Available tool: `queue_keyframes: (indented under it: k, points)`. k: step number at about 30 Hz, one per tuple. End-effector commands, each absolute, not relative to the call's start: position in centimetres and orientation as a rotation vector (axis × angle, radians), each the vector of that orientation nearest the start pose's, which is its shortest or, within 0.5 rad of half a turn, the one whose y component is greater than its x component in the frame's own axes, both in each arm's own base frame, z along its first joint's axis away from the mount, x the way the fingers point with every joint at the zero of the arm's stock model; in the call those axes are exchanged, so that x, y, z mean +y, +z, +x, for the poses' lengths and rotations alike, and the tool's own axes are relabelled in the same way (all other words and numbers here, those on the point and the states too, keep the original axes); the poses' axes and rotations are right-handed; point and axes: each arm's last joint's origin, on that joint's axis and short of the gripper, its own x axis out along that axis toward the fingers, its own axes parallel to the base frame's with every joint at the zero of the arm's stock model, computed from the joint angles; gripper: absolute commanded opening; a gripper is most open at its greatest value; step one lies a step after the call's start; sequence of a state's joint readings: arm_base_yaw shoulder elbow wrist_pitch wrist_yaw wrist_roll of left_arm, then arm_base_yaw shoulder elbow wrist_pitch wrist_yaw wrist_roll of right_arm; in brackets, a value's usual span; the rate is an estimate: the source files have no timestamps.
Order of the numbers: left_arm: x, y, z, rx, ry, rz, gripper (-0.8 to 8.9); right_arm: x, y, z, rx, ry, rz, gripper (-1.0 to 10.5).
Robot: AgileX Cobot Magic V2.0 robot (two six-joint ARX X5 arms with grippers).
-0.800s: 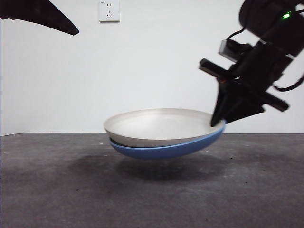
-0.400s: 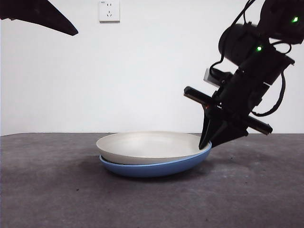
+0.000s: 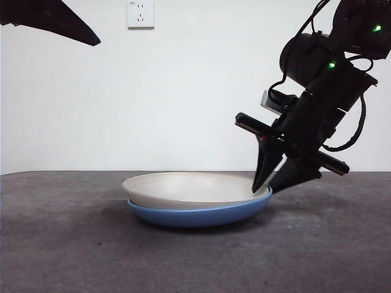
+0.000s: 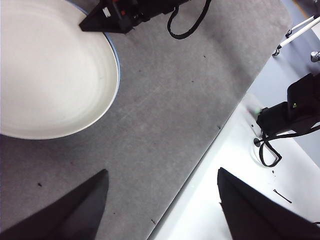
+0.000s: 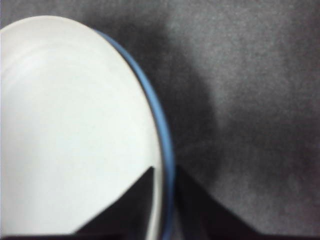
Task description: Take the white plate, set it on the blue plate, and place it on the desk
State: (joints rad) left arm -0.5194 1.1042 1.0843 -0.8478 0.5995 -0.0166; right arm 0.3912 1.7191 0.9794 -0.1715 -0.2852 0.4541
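The white plate (image 3: 195, 185) lies nested in the blue plate (image 3: 195, 215), and the stack rests on the desk (image 3: 317, 244). My right gripper (image 3: 266, 190) is at the stack's right rim, jaws slightly apart. In the right wrist view the gripper (image 5: 164, 170) straddles the rims of the white plate (image 5: 75, 125) and the blue plate (image 5: 163, 135). My left gripper (image 4: 162, 172) is open and empty, high above the desk (image 4: 175, 100), to one side of the white plate (image 4: 50, 75). It shows as a black tip (image 3: 55, 18) at the front view's top left.
A wall socket (image 3: 140, 13) is on the white wall behind. The left wrist view shows the desk's edge (image 4: 215, 135), with a white surface and black equipment (image 4: 295, 105) beyond it.
The right gripper lowered the stacked plates from the air onto the desk. Its jaws, shut on the rim before, have now parted slightly. The left arm has not moved.
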Motion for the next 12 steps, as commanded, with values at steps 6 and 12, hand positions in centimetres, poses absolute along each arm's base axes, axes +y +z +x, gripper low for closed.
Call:
queue_keyframes:
  k: [6,12]
  points:
    - [-11.8,32.6,17.2,0.907,-1.051,-0.042,3.43,14.1,17.1,31.2,1.046,0.415,0.359,3.1]
    - [-11.8,32.7,17.2,0.906,-1.051,-0.042,3.43,13.6,19.7,30.5,0.983,0.440,0.334,3.1]
